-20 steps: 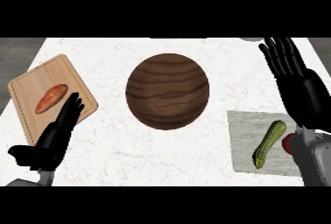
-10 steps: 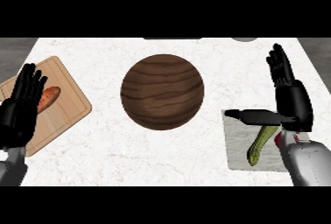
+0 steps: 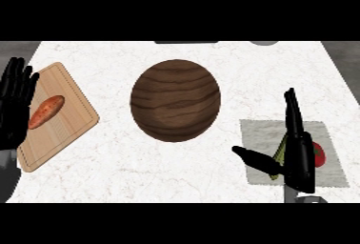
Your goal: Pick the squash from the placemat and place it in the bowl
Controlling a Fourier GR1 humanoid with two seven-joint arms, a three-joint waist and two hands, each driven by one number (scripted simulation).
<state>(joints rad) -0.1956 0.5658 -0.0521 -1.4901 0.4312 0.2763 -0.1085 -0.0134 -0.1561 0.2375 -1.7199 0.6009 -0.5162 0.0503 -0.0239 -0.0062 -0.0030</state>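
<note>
A white, faintly veined counter (image 3: pixel 211 57) fills the view, and the dark wooden bowl (image 3: pixel 175 99) near its middle serves as the landmark. The squash (image 3: pixel 279 153) lies to the right of the bowl and nearer the robot, on the grey placemat (image 3: pixel 330 171); only a thin green and yellow strip of it shows, the rest being hidden behind the right hand (image 3: pixel 299 152). That hand stands edge-on over the placemat, fingers straight and pointing away from the robot, thumb stretched out toward the bowl; it seems to sit just beside the squash, though contact cannot be judged from this angle. A red round thing (image 3: pixel 321 153), perhaps a tomato, peeks out on the placemat on the hand's far side from the bowl. The bowl holds nothing. Left of the bowl lies a light wooden cutting board (image 3: pixel 67 124) with an orange sweet potato (image 3: pixel 45 111) on it. The left hand (image 3: pixel 15 107) rests open at the board's outer edge, fingers up, well apart from the bowl.
</note>
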